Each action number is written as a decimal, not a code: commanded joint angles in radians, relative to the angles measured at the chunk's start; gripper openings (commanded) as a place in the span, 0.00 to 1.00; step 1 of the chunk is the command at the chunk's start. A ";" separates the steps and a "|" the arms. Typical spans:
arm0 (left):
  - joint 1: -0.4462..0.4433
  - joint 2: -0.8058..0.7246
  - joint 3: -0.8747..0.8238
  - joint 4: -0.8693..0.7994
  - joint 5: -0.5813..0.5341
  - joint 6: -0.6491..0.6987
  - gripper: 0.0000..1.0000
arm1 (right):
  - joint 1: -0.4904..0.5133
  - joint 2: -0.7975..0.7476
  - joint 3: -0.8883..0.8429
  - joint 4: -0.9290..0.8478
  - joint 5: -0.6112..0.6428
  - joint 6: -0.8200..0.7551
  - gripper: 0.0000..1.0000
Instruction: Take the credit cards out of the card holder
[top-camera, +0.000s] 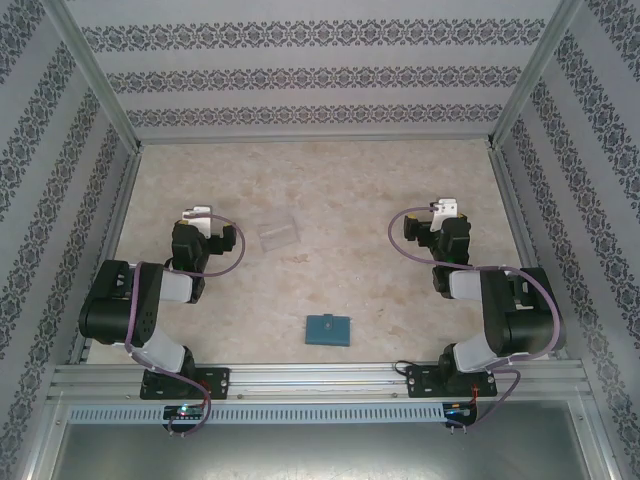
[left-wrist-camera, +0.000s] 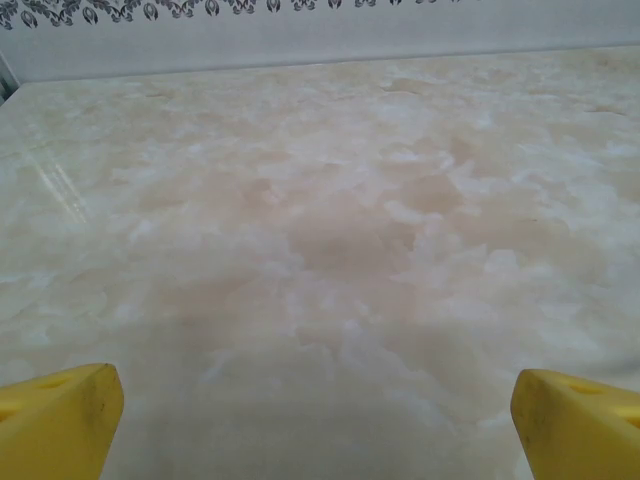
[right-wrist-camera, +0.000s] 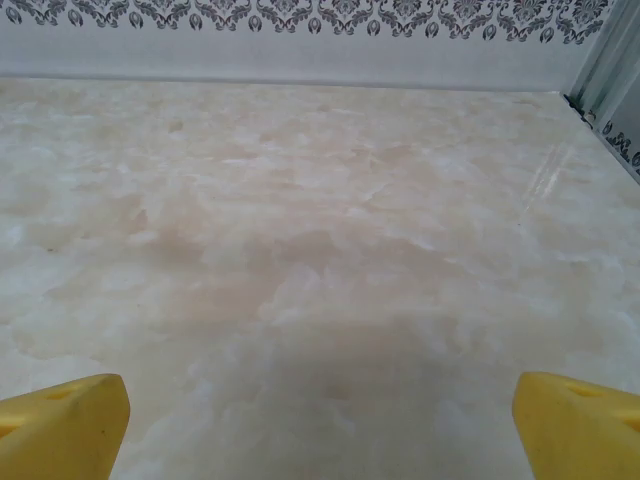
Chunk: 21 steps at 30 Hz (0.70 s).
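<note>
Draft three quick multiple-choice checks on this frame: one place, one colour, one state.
1. Where on the table does the holder lie?
A. Near edge, between the arm bases
B. Far left corner
C. Against the back wall

2. What colour is the holder?
A. Red
B. Teal
C. Black

3. The left gripper and right gripper are:
A. Both open, holding nothing
B. Both shut
C. Left shut, right open

Answers:
1 A: the top view shows it just ahead of the bases, about midway between them.
2 B: it reads teal-blue against the pale table.
3 A: each wrist view shows the yellow fingers wide apart with bare table between them.
</note>
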 joint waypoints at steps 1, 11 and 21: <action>0.012 0.002 0.000 0.011 0.002 -0.005 1.00 | -0.006 0.004 -0.008 0.037 -0.015 0.019 0.98; 0.012 0.003 0.008 -0.002 0.006 -0.003 1.00 | -0.006 0.005 -0.008 0.037 -0.016 0.018 0.98; 0.012 0.003 0.007 -0.003 0.006 -0.003 1.00 | -0.006 0.004 -0.008 0.037 -0.015 0.019 0.98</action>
